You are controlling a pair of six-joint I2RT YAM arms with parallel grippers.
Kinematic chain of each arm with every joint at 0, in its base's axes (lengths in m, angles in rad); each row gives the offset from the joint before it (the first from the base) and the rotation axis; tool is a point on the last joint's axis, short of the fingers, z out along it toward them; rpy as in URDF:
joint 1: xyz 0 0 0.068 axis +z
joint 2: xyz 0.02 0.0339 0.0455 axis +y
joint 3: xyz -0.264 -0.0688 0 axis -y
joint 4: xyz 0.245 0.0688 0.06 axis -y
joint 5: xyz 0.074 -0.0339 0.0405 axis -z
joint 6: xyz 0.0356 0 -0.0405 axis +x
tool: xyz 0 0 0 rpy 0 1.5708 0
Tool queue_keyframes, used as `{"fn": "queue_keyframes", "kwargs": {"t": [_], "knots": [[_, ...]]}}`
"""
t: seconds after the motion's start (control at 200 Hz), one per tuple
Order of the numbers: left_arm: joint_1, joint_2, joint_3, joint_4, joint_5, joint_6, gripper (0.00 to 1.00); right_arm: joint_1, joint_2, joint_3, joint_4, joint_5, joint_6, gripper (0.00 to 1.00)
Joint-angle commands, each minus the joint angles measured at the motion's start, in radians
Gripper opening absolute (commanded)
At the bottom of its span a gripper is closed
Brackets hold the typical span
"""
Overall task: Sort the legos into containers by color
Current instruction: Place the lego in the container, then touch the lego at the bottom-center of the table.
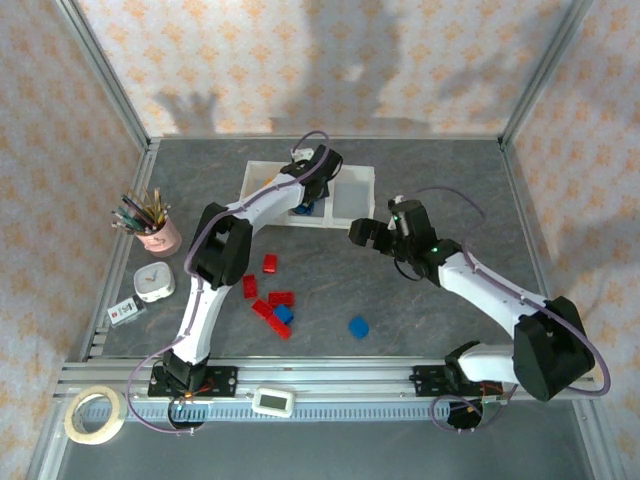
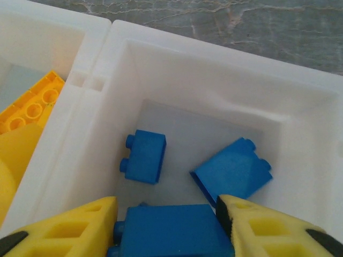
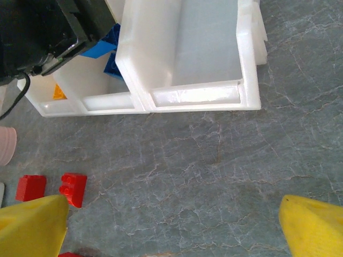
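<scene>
Blue brick [image 2: 169, 231] between left jaws, wrist view, grip unclear, right jaws wide, empty

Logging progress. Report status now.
Left hand over middle bin, blue brick between its fingers, grip unclear. Right hand open above table. Red bricks unsorted. Nothing blocking.

A robot lab cell: aluminium frame [image 1: 330, 372], patterned cloth walls [image 1: 330, 60], grey tabletop [image 1: 400, 340].
</scene>
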Motion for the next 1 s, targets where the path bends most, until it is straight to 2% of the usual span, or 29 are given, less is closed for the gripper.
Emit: {"fn": "queue_keyframes", "kwargs": {"t": [0.0,0.155,0.42,0.621,0.821,0.991], "knots": [[0.008,-0.018,0.060,-0.039,-0.010,0.019,0.53,-0.003,0.008,0.038,0.005,0.015,-0.012,1.00],[0.008,-0.056,0.041,-0.031,0.003,0.019,0.58,-0.003,0.006,0.046,0.006,0.019,-0.006,1.00],[0.006,-0.175,-0.034,-0.038,0.040,0.009,0.59,-0.003,-0.006,0.062,-0.010,0.002,-0.029,1.00],[-0.028,-0.399,-0.289,0.022,0.084,-0.004,0.61,-0.002,-0.030,0.032,-0.038,-0.049,-0.110,1.00],[-0.101,-0.627,-0.578,0.041,0.090,-0.071,0.62,0.017,-0.042,-0.007,-0.043,-0.103,-0.146,1.00],[-0.179,-0.748,-0.739,-0.029,0.082,-0.162,0.63,0.070,-0.065,-0.047,-0.029,-0.140,-0.179,1.00]]}}
